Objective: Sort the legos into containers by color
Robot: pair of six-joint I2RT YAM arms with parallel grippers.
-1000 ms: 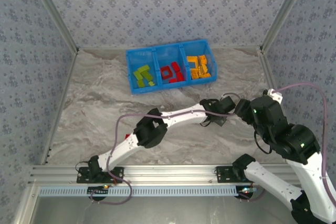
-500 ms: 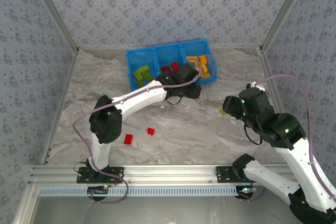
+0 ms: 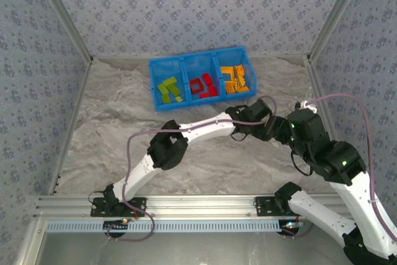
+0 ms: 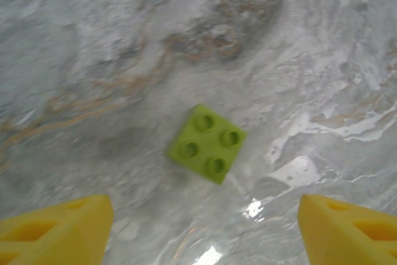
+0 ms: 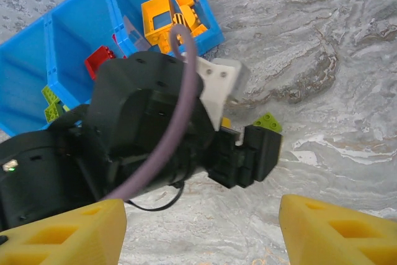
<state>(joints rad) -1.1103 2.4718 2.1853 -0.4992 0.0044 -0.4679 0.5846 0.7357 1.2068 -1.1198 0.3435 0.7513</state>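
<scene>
Left fingers [image 4: 56,231] spread wide above a square lime four-stud lego [image 4: 207,143].

Looking down between the wide-spread fingers [image 5: 62,234] of the right gripper [image 5: 198,231]. Facing the left arm [image 5: 142,134] just ahead, trailing a cable [image 5: 181,72]. Glimpsing a lime brick [image 5: 268,120] beyond it, rightward. Seeing the bin [image 5: 74,41] farther ahead-left, holding orange bricks [image 5: 158,22].

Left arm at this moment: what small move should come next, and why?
Probably lower the left gripper onto the lime green brick and close. Its jaws stand open, and the brick lies loose on the table just ahead of them, outside the blue bin.
</scene>
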